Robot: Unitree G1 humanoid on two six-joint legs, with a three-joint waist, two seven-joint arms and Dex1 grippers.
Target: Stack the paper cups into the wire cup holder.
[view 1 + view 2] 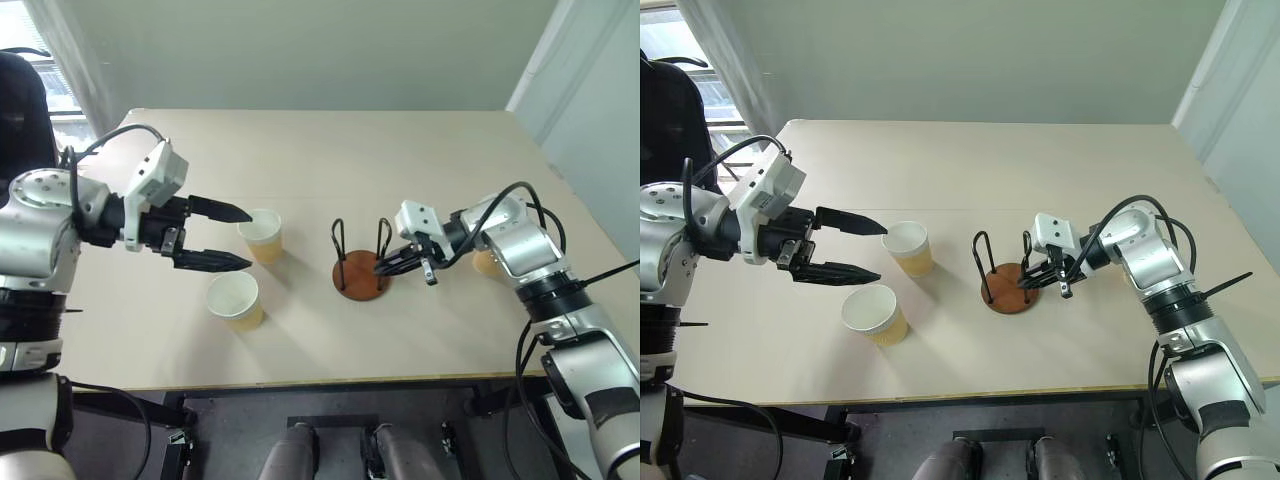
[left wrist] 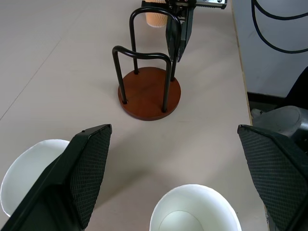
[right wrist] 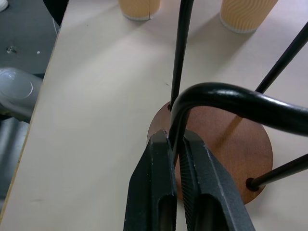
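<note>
Standing upright mid-table, wire cup holder, loops rising from disc base, right gripper pinching one wire leg, left gripper spreading wide beside two upright paper cups, mouths up, third cup apparently sitting behind right arm, open table lying beyond.

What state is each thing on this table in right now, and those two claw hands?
Wire cup holder: upright, empty.
Far paper cup: upright, empty.
Near paper cup: upright, empty.
Third paper cup: behind the right arm, mostly hidden.
Left gripper: open, holding nothing, pointing at the two cups.
Right gripper: shut on a holder wire.
</note>
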